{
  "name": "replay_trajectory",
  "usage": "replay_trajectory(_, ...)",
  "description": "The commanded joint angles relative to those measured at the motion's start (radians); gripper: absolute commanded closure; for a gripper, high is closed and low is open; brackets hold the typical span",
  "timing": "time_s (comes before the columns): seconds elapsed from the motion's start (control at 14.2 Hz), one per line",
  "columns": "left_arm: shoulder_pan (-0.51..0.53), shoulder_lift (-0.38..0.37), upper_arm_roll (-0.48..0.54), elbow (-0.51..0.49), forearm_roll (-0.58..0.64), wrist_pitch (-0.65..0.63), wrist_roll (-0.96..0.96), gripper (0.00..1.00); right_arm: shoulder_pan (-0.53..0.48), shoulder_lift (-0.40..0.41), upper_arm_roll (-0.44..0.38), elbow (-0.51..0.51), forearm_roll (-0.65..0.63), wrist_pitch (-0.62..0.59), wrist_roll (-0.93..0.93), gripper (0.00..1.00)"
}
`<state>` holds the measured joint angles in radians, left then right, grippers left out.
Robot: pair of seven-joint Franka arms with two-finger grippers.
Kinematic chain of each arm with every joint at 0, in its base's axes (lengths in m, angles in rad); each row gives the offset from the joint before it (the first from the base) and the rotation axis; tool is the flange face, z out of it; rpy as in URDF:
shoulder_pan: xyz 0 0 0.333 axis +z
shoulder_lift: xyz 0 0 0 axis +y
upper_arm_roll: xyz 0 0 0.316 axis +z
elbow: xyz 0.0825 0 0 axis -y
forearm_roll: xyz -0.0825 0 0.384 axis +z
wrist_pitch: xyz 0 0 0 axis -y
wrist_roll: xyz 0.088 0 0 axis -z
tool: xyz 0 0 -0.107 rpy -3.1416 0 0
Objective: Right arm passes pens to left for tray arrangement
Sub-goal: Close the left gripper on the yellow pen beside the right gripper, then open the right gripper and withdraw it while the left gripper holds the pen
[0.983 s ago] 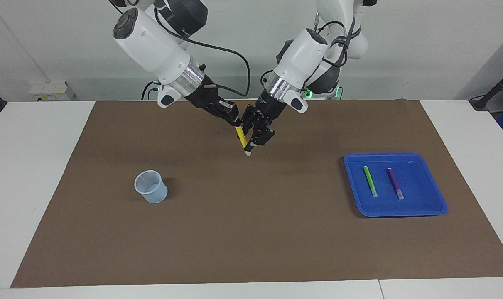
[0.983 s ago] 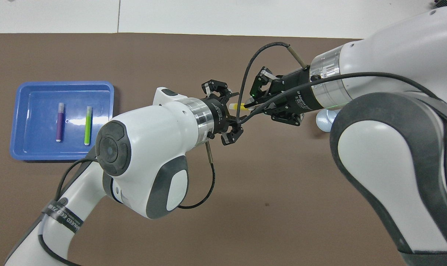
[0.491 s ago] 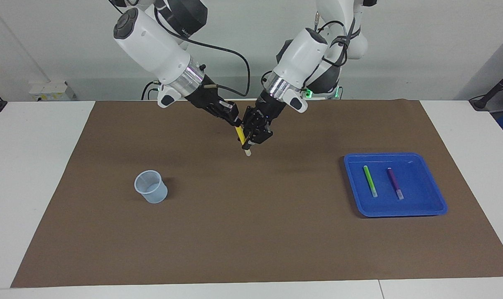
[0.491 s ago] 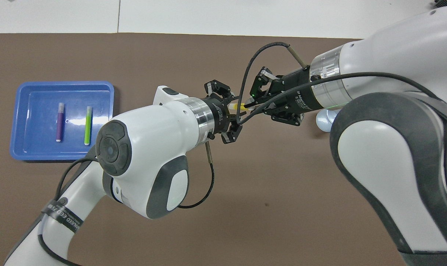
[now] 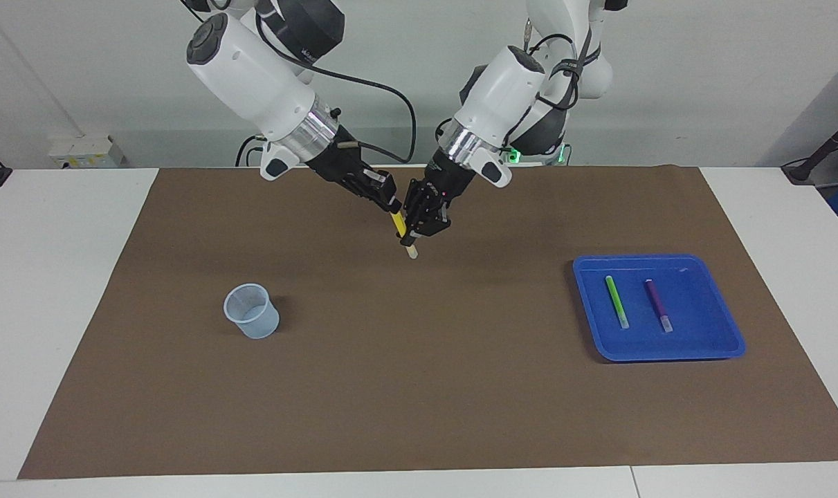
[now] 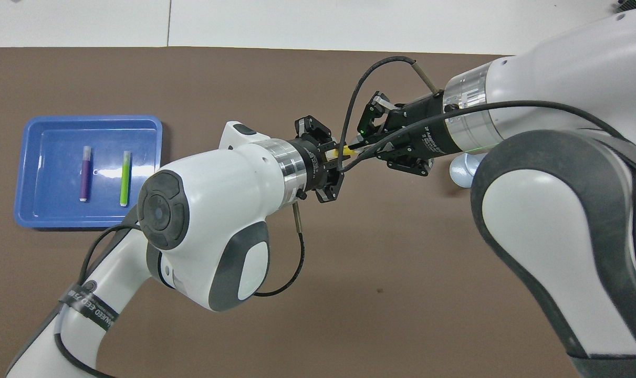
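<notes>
The yellow pen (image 5: 400, 225) (image 6: 343, 151) hangs tilted in the air over the mat's middle, whitish end down. My right gripper (image 5: 393, 206) (image 6: 355, 149) is shut on its upper end. Just below, my left gripper (image 5: 410, 238) (image 6: 332, 157) is shut on the pen's lower part, so both hold it. The blue tray (image 5: 702, 332) (image 6: 44, 173) lies toward the left arm's end of the table. In it the green pen (image 5: 616, 301) (image 6: 125, 177) and the purple pen (image 5: 657, 304) (image 6: 85, 173) lie side by side, a little apart.
A translucent bluish cup (image 5: 252, 311) (image 6: 462, 170) stands upright on the brown mat (image 5: 419, 387) toward the right arm's end; the right arm hides most of it in the overhead view. White tabletop borders the mat.
My left gripper has closed from open onto the yellow pen's lower part. The right gripper kept its grip, and both hands with the pen stayed at the same height.
</notes>
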<state>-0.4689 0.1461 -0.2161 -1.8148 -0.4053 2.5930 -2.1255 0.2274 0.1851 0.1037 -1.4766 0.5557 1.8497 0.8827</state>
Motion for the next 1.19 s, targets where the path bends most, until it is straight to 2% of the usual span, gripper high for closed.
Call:
replay_trajectory(0.0, -0.011, 0.013, 0.015, 0.029, 0.009, -0.013, -0.005, 1.00, -0.002, -0.018, 0.004, -0.027, 0.027, 0.009, 0.010, 0.90)
replay_trajectory(0.14, -0.011, 0.013, 0.015, 0.031, 0.011, -0.013, -0.005, 1.00, -0.002, -0.018, 0.004, -0.027, 0.026, 0.009, 0.012, 0.86)
replay_trajectory(0.21, -0.010, 0.015, 0.015, 0.034, 0.017, -0.013, -0.005, 1.00, -0.002, -0.018, 0.004, -0.027, 0.024, 0.009, 0.013, 0.60)
replay_trajectory(0.28, -0.008, 0.015, 0.015, 0.035, 0.020, -0.013, -0.005, 1.00, -0.002, -0.018, 0.004, -0.025, 0.021, 0.011, 0.013, 0.27)
replay_trajectory(0.35, -0.007, 0.020, 0.015, 0.037, 0.023, -0.013, -0.004, 1.00, -0.003, -0.018, 0.004, -0.024, 0.015, 0.009, 0.013, 0.04)
replay_trajectory(0.42, -0.005, 0.023, 0.014, 0.045, 0.026, -0.014, 0.001, 1.00, -0.003, -0.016, 0.004, -0.021, 0.012, 0.008, 0.012, 0.00)
replay_trajectory(0.77, 0.000, 0.024, 0.017, 0.058, 0.042, -0.068, 0.131, 1.00, -0.022, -0.018, -0.007, 0.001, -0.063, -0.032, -0.025, 0.00)
replay_trajectory(1.12, 0.039, 0.007, 0.024, 0.057, 0.043, -0.221, 0.330, 1.00, -0.158, -0.044, -0.010, 0.044, -0.160, -0.203, -0.294, 0.00)
